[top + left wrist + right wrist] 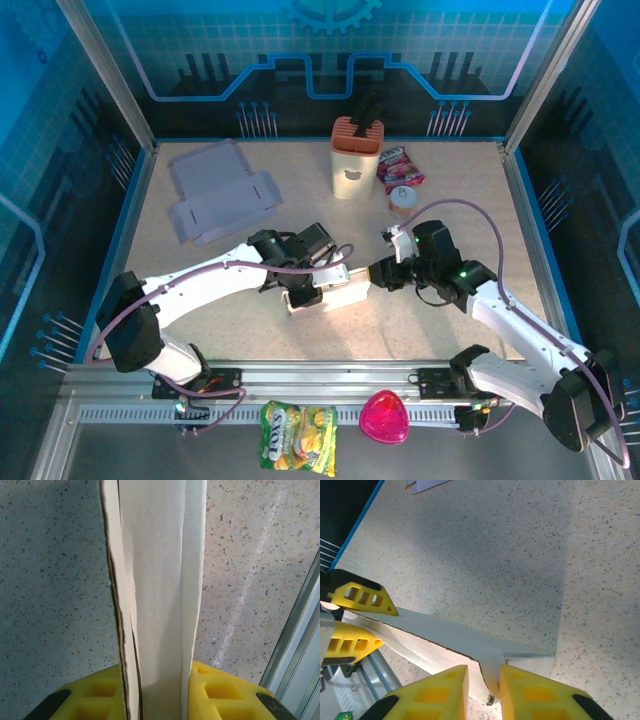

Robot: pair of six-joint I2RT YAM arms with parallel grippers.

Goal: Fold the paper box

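The paper box (335,290), a pale, partly folded carton, lies at the middle of the table between both arms. My left gripper (303,293) is shut on one of its walls; in the left wrist view the doubled white wall (160,580) stands upright between the yellow fingers (225,692), pinched on both sides. My right gripper (372,275) is at the box's right end. Its jaws stand narrowly apart around a curled end flap (492,667), which touches the right finger (535,695), with a gap to the left finger. The box's long panel (445,637) runs left to my left gripper's fingers (362,597).
A flat unfolded carton (220,200) lies at the back left. An orange-topped white container (355,158), a snack packet (400,168) and a small cup (403,203) stand at the back centre. A chips bag (298,435) and a pink object (384,418) sit below the front rail.
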